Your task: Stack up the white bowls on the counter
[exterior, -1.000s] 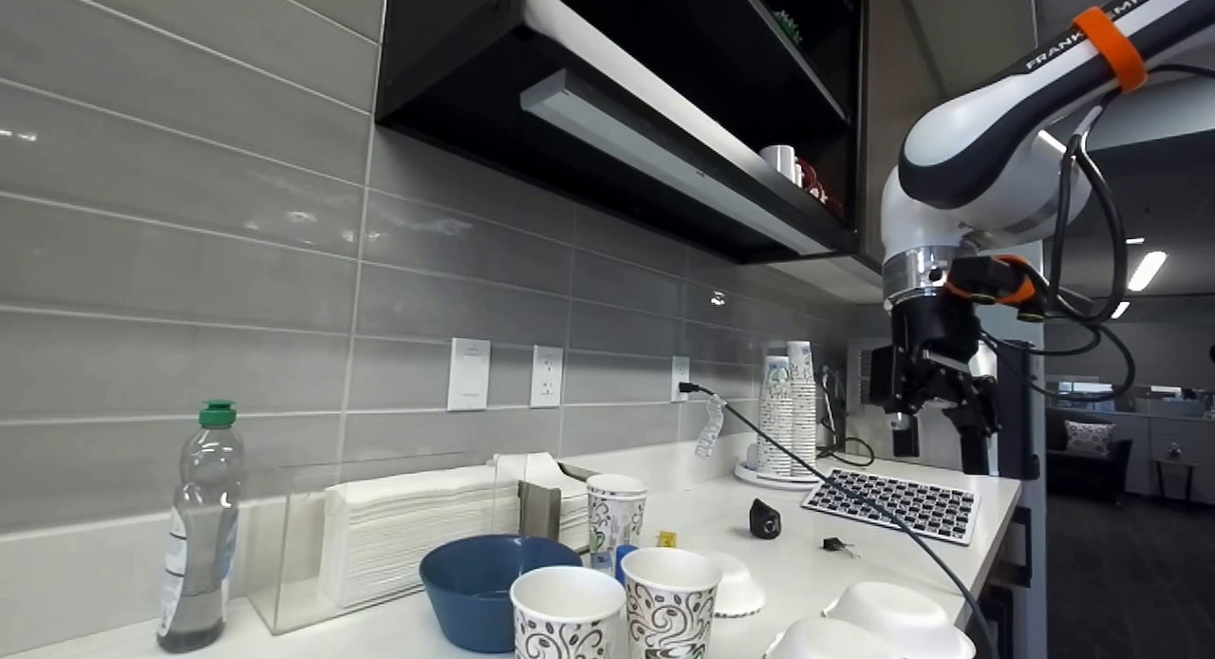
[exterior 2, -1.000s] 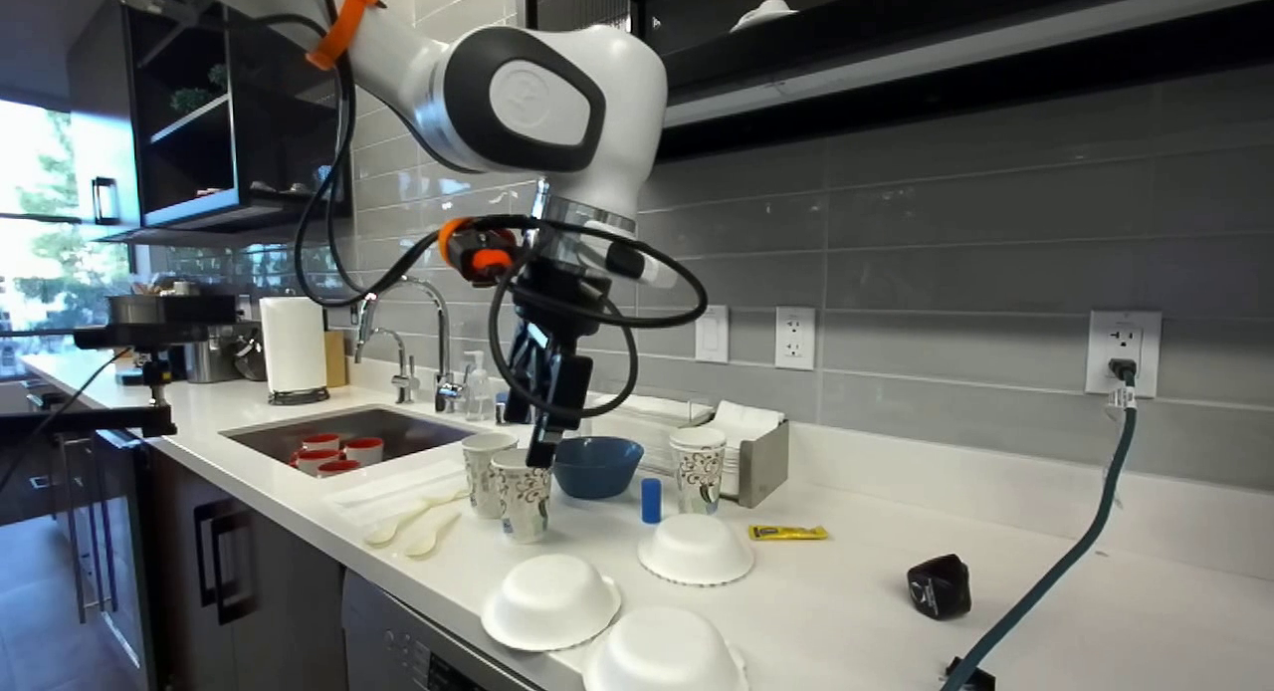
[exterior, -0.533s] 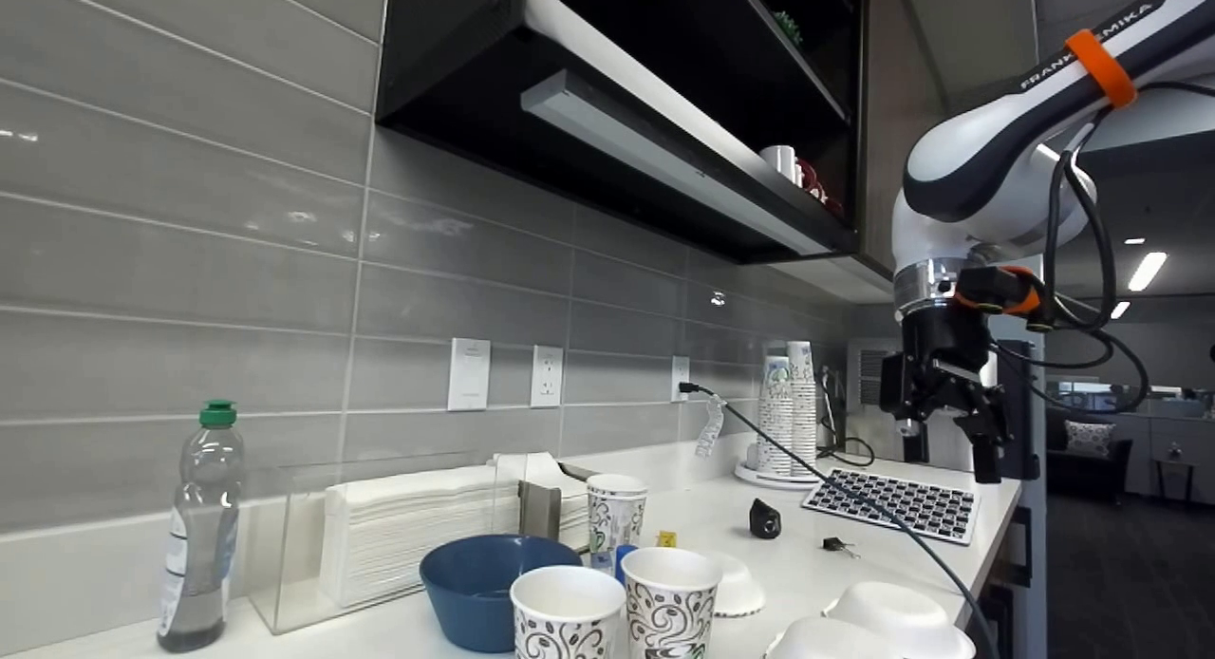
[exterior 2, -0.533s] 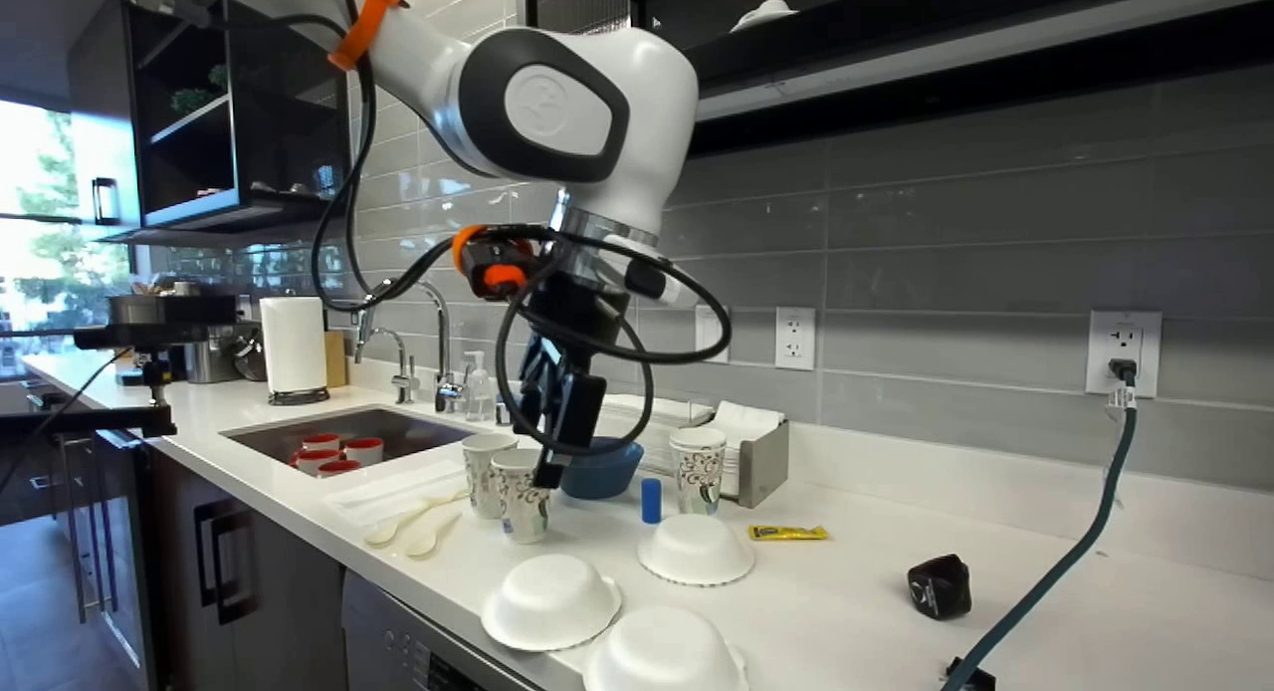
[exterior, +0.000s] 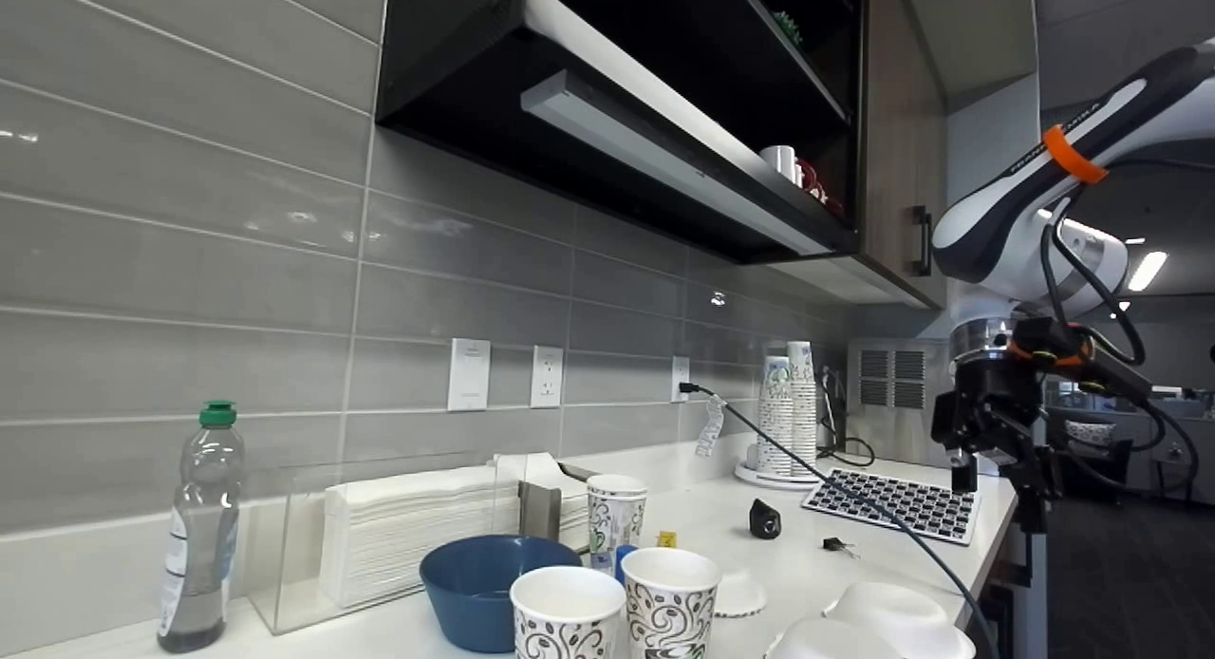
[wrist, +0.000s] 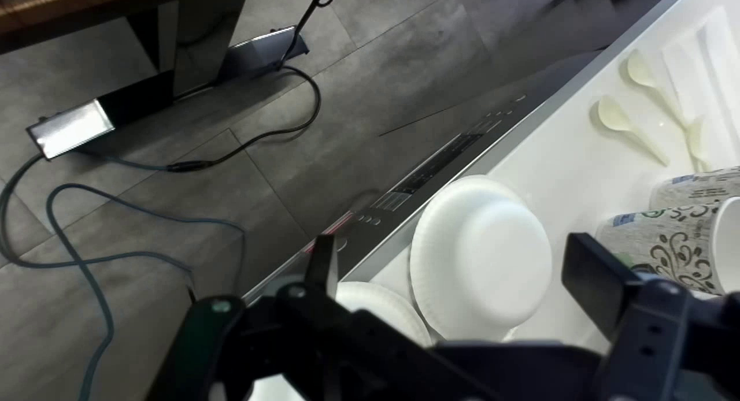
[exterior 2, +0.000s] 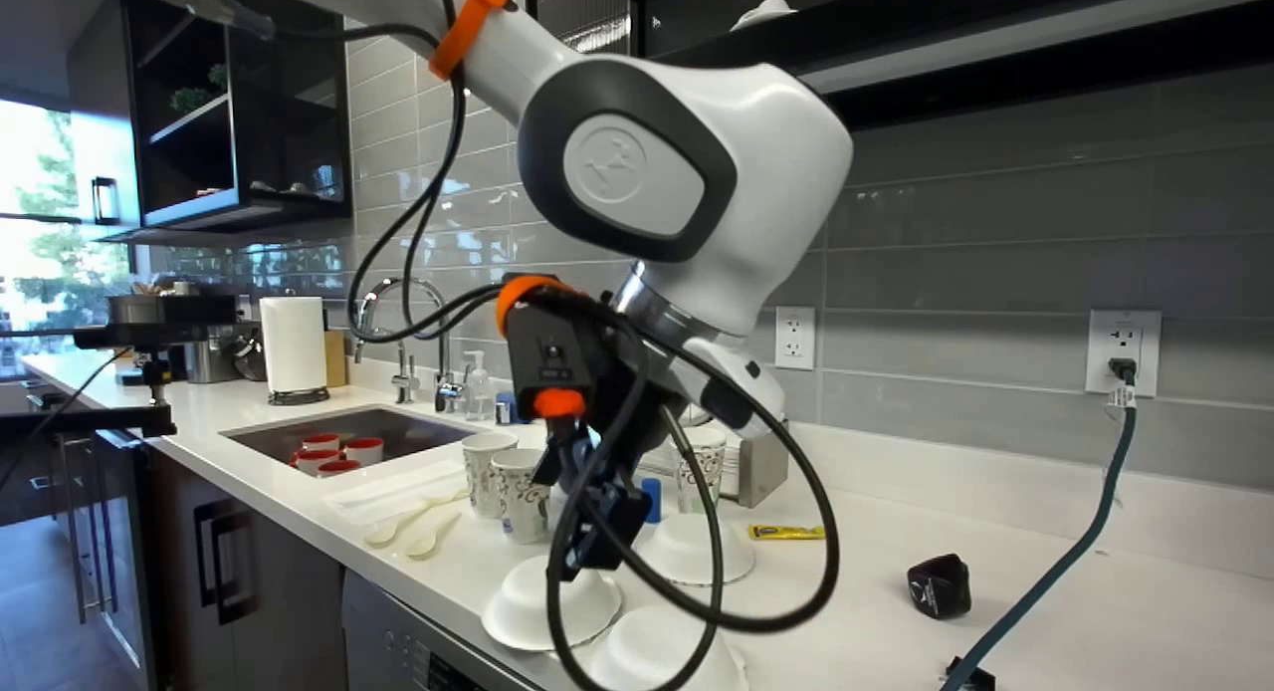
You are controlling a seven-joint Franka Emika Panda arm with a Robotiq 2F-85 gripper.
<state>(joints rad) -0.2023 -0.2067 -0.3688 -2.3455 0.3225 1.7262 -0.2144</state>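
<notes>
Three white bowls lie upside down and apart from one another on the pale counter (exterior 2: 836, 641). One bowl (exterior 2: 523, 611) is near the front edge, a second bowl (exterior 2: 647, 646) is close beside it, and a third bowl (exterior 2: 672, 552) sits further back. In the wrist view the jaws of my gripper (wrist: 454, 248) stand wide apart, with a bowl (wrist: 491, 256) seen between them and nothing held. Another bowl (wrist: 378, 305) is partly hidden behind a finger. My gripper (exterior 2: 572, 532) hangs above the front bowl, in front of part of it in an exterior view.
Two patterned paper cups (exterior 2: 520, 502) and spoons (exterior 2: 433, 532) are left of the bowls. A blue bowl (exterior: 479, 593), another cup (exterior: 615, 526) and a napkin holder (exterior: 541, 512) stand toward the wall. A sink (exterior 2: 383, 417) is further left. A cable (exterior 2: 1070, 532) crosses the right side.
The arm has come down and shifted right in both exterior views, bringing the open gripper to above the front bowl. The bowls have not moved.
</notes>
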